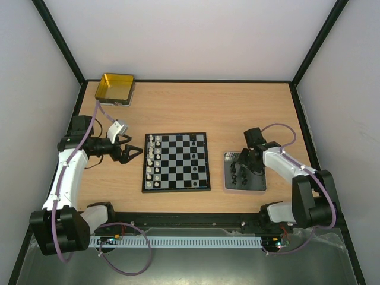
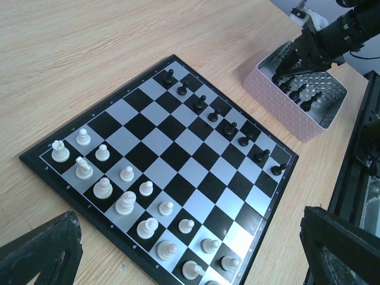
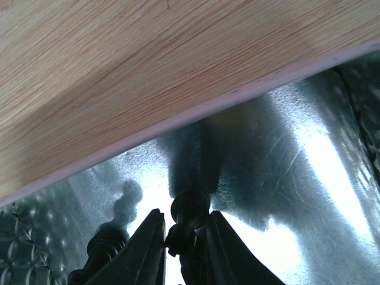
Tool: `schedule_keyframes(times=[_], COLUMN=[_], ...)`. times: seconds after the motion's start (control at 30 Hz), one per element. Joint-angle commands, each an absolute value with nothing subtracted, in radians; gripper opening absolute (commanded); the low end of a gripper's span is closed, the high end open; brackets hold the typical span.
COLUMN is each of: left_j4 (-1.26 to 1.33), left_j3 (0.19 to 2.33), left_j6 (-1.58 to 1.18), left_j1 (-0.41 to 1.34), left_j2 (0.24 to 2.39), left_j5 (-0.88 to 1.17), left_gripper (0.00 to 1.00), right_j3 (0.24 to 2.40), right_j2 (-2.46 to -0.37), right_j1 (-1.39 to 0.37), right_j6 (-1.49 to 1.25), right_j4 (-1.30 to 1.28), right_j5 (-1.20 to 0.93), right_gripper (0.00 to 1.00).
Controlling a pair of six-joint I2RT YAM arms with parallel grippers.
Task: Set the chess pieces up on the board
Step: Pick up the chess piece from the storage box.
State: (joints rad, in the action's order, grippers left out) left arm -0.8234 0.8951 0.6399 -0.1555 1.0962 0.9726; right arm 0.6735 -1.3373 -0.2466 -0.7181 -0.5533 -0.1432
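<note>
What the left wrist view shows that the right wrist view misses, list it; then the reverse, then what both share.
Only the left wrist view: the board, white pieces in two near rows, a row of black pawns on the far side, and the left fingers spread wide. Only the right wrist view: a close-up of the right fingers part open around a black piece inside the pink-walled tin. Both: that tin and the wooden table.
</note>
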Motion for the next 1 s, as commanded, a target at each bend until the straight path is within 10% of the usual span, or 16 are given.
schedule_keyframes(times=[0.0, 0.97], left_j4=[-0.829, -0.787], left_j3=[0.919, 0.959], left_j6=[0.637, 0.608], left_j1=[-0.153, -0.148], left_j2=[1.1, 1.123], left_j5=[0.983, 0.961], left_gripper=[0.99, 0.99], right_j3=[0.67, 0.732], right_j2=[-1.342, -1.362], right_j1=[-0.234, -0.213], right_j6=[-0.713, -0.7], right_j4=[-0.544, -0.591], right_j5=[-0.12, -0.09], right_gripper=[0.18, 0.15])
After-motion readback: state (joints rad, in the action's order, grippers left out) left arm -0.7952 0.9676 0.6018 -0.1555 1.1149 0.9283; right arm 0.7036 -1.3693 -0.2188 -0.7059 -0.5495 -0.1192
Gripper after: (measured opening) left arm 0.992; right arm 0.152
